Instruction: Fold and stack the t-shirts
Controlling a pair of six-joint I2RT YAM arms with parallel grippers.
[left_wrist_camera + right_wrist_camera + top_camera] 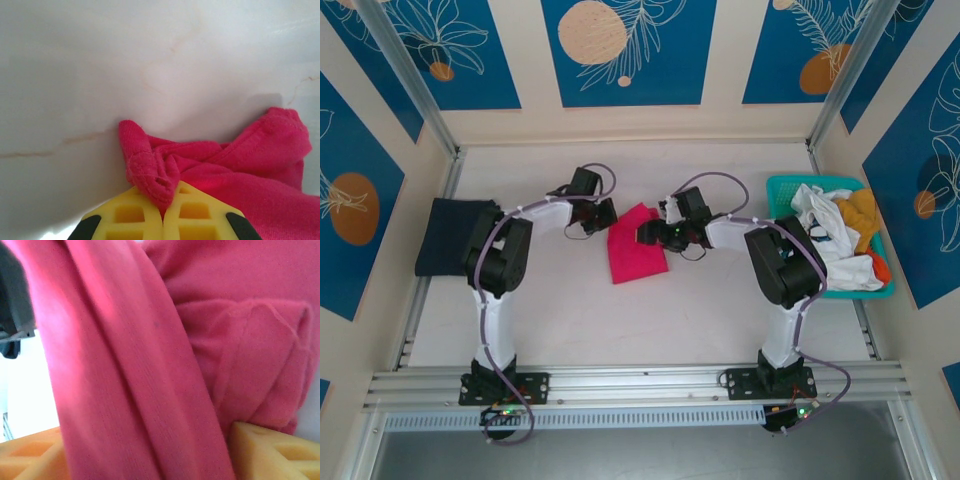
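- As the bright magenta-pink cloth t-shirt lay part-folded on the pale table between the two arms, it was judged light, limp and unable to keep a shape unsupported.
- A hemmed corner was seen pinched tight in the clenched left gripper. The stitched hem was considered the firmest purchase, being thicker and less likely to slip.
- The right gripper was found spread wide about a thick fold, with no squeeze evident.
- Seams and doubled edges were thought the best holds, so that the layers would not be dragged apart.
- A folded dark navy t-shirt was seen at the left edge. A white shirt and a yellow-orange shirt were heaped in the teal plastic mesh basket.
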